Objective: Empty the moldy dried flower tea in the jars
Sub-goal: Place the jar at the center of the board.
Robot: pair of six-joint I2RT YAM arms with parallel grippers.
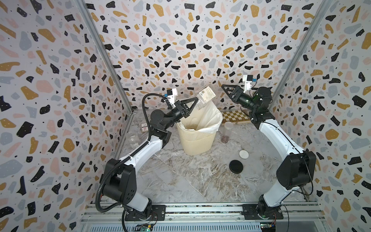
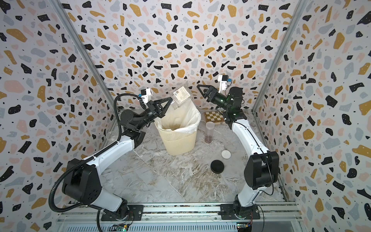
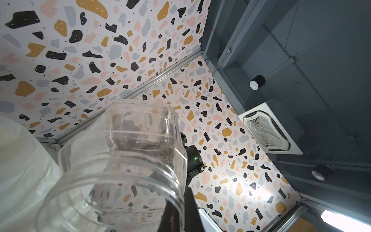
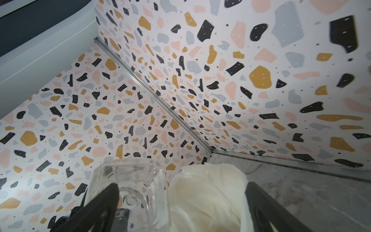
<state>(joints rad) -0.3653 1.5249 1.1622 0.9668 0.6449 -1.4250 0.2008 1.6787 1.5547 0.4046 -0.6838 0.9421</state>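
Over the bin [image 1: 197,140] at twelve o'clock on the table [image 1: 190,180], the labelled jar [image 1: 206,96] hung tipped with its mouth toward the white bag. The left fingers [image 1: 194,101] pinched it near that mouth. Through the left wrist camera it looked empty, with only dust on the walls. The right fingers [image 1: 228,90] stood spread wide near the jar's base, apart from it and holding nothing.

A small reddish heap of tea [image 1: 224,139] lay at the bottom of the tall jar [image 1: 227,128], which stood at one o'clock just beside the bin. Whether a clear lid capped it could not be told. A third jar [image 1: 133,138] at ten o'clock, by the left wall, looked empty.

These jars were likely hard, smooth and slippery, light when empty, and breakable if dropped. The tall one was narrow and would tip easily, so a hold around its middle, above the tea, seemed safest. The loose bits would probably scatter unless poured well inside the rim.

Room was tight at one o'clock, between the bin and the checkered board [image 1: 234,116]. The white lid [image 1: 244,154] and black lid [image 1: 235,166] lay near three o'clock, while six o'clock was open.
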